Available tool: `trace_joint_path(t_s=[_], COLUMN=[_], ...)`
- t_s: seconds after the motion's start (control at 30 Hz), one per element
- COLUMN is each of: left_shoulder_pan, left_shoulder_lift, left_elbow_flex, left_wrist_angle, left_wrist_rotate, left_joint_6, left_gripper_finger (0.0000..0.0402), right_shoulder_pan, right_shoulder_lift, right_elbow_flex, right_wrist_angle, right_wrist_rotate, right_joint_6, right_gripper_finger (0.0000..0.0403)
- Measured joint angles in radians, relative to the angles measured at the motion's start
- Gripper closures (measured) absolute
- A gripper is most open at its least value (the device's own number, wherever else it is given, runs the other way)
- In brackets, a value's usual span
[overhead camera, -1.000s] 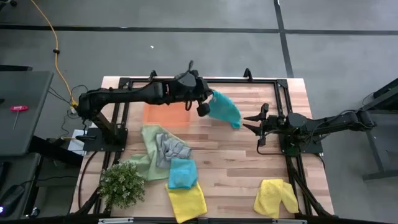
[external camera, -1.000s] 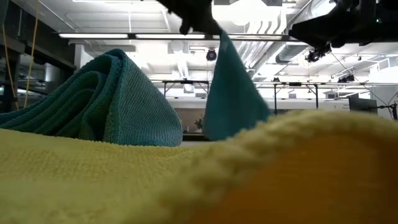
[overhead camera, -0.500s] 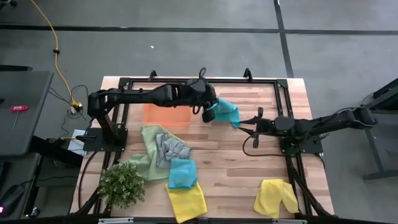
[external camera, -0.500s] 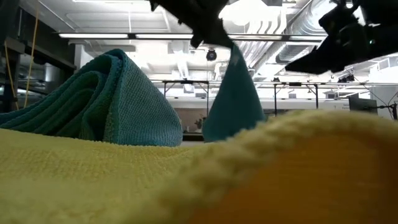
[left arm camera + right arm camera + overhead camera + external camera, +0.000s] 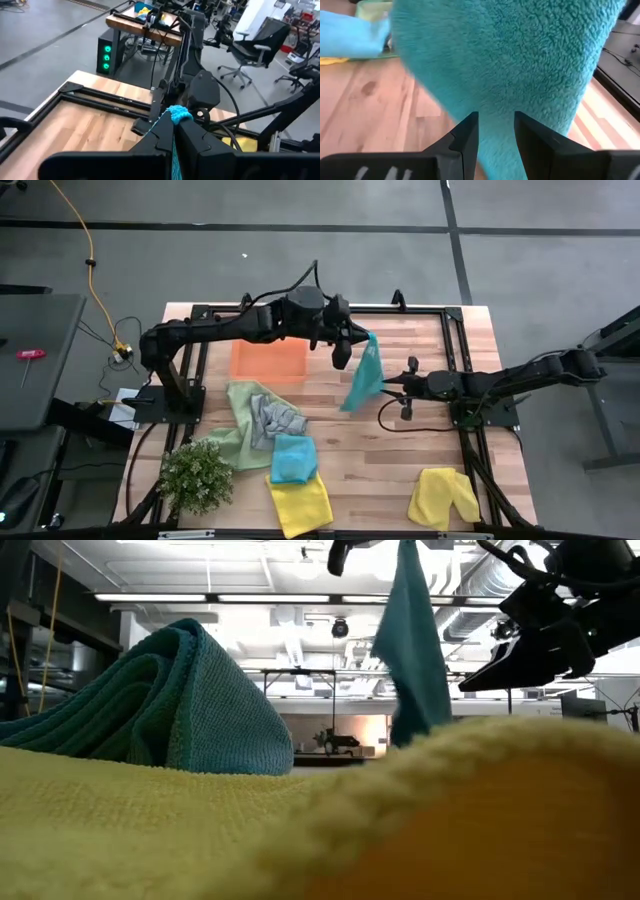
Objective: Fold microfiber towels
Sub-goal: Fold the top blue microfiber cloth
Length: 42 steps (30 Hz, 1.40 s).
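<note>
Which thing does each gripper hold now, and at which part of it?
The left gripper pinches the teal towel at its top corner; it hangs down. The right gripper is open just before the cloth, holding nothing.

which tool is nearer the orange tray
Left. The left tool hangs just beside the orange tray, holding up the teal towel; the right tool sits beyond that towel, farther away.

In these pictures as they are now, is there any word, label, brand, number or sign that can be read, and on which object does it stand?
None can be read.
The teal towel, held up by the left gripper with the right gripper beside it, shows no label or print.
The orange tray, the plant and the table show no writing.
The green lights on the computer tower form no legible characters.
</note>
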Motion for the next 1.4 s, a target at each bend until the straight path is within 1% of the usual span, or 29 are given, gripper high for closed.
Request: trace_joint_path(t_s=[0.13,0.27,0.43,0.57,0.63,0.77,0.87,0.97,1.07,1.2,1.3,1.4], left_shoulder_pan=[-0.047,-0.095,-0.116,-0.104,-0.089,-0.048,-0.011,0.03,0.075,0.111,0.111,0.104], left_shoulder_lift=[0.042,0.083,0.168,0.24,0.261,0.26,0.238,0.23,0.23,0.23,0.23,0.23], left_elbow_flex=[-0.006,-0.005,-0.005,-0.005,-0.006,-0.006,-0.005,-0.003,-0.005,-0.005,-0.005,-0.005], left_wrist_angle=[-0.007,-0.019,-0.024,-0.035,-0.062,-0.076,-0.081,-0.078,-0.159,-0.273,-0.29,-0.292], left_wrist_rotate=[0.009,0.007,-0.056,-0.099,-0.114,-0.209,-0.313,-0.42,-0.428,-0.377,-0.362,-0.35], left_joint_6=[-0.004,0.051,0.089,0.105,0.121,0.157,0.198,0.221,0.187,0.159,0.164,0.207], left_gripper_finger=[0.0401,0.0401,0.0401,0.0401,0.0401,0.0401,0.0401,0.0401,0.0401,0.0401,0.0401,0.0401], right_shoulder_pan=[0.004,0.021,0.053,0.085,0.101,0.112,0.112,0.112,0.112,0.112,0.112,0.112], right_shoulder_lift=[-0.022,-0.063,-0.079,-0.076,-0.079,-0.078,-0.07,-0.06,-0.032,0.045,0.131,0.237], right_elbow_flex=[0.013,0.099,0.23,0.258,0.246,0.217,0.217,0.216,0.216,0.216,0.216,0.216], right_wrist_angle=[-0.028,-0.22,-0.509,-0.628,-0.625,-0.62,-0.583,-0.497,-0.409,-0.289,-0.213,-0.127], right_wrist_rotate=[-0.018,-0.062,-0.088,-0.092,-0.093,-0.084,-0.069,-0.067,-0.067,-0.067,-0.067,-0.068], right_joint_6=[-0.002,0.005,0.129,0.211,0.215,0.212,0.22,0.221,0.216,0.21,0.165,0.111], right_gripper_finger=[0.0285,0.0285,0.0285,0.0285,0.0285,0.0285,0.0285,0.0285,0.0285,0.0285,0.0285,0.0285])
